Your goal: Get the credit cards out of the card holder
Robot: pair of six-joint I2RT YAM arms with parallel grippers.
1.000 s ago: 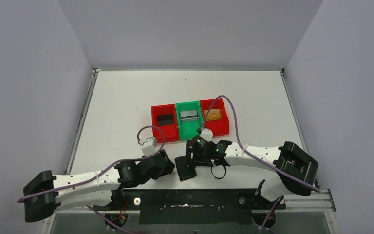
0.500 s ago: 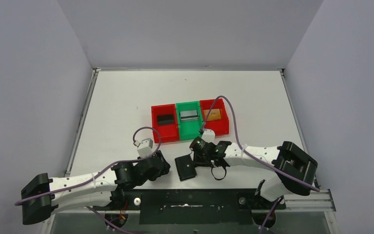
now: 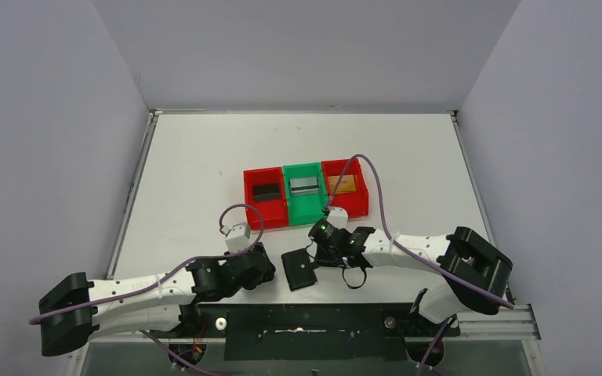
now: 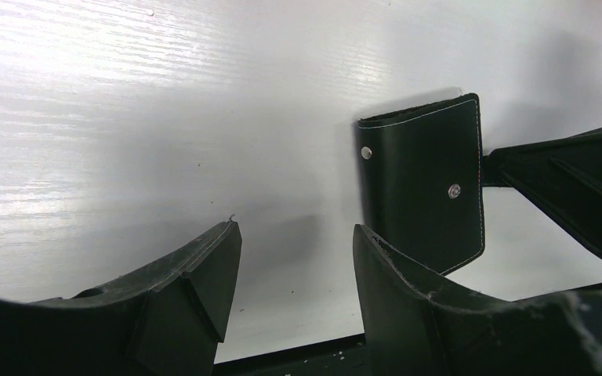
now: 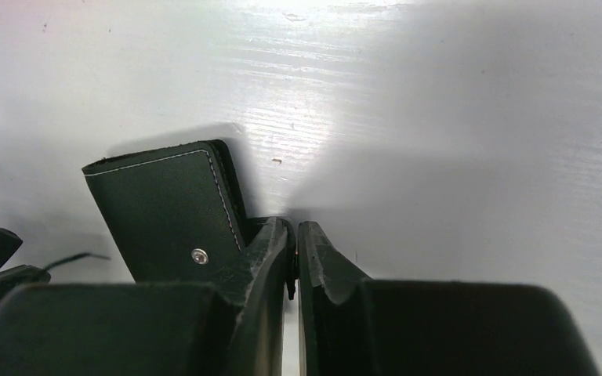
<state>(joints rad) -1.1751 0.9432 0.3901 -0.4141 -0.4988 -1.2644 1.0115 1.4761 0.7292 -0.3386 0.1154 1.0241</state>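
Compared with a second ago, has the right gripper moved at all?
Yes, slightly. The right gripper has shifted a little and closed on the card holder, still below the green bin.

place: robot lab test cell, not a home or a shop
enclosure: plain grey-white walls [image 3: 306,47] box in three sides, bare
surface: white table [image 3: 204,157], wood-grain look in the wrist views, metal strips along the side edges
robots: left arm [image 3: 141,290] and right arm [image 3: 415,249], white with black joints, bolted side by side at the near edge
mount: black base plate with bolts and a metal rail [image 3: 306,321] under both arms
wiring: purple cables [image 3: 372,188] run loose along the arms
props: red-green-red plastic bins [image 3: 304,213] in a row, credit cards [image 3: 305,186] one per bin, black card holder [image 3: 299,269] flat on the table; a staged set
light: even, glare on the tabletop
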